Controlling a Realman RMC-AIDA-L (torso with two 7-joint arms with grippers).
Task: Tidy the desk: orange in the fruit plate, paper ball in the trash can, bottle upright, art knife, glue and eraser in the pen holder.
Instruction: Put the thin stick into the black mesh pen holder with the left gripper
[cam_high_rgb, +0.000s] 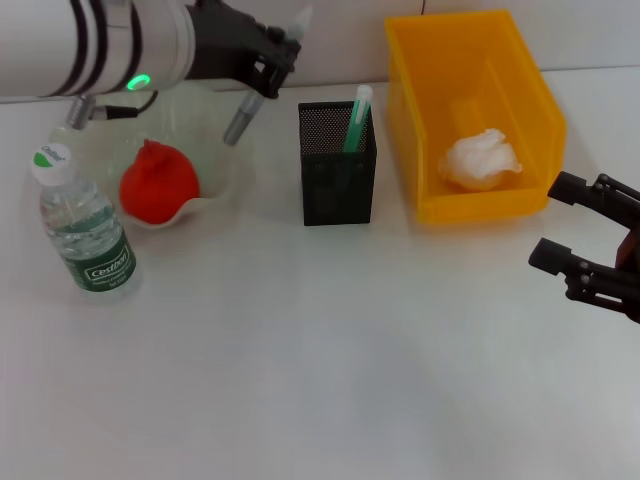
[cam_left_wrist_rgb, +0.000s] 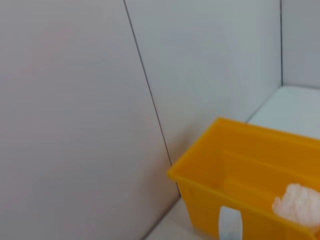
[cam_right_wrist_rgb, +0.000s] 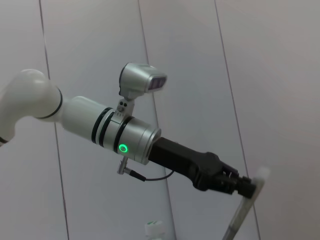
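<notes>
Just left of the pen holder (cam_high_rgb: 337, 165), above the fruit plate (cam_high_rgb: 215, 180), the left gripper (cam_high_rgb: 268, 62) pinches what seems to be the art knife (cam_high_rgb: 262, 84), hanging tilted; a loose, off-centre release could strike the mesh rim. The right gripper (cam_high_rgb: 575, 232) rests spread, right of it.

paper ball (cam_left_wrist_rgb: 296, 201) inside yellow trash can (cam_left_wrist_rgb: 225, 165) beside panelled wall (cam_left_wrist_rgb: 90, 110)
</notes>
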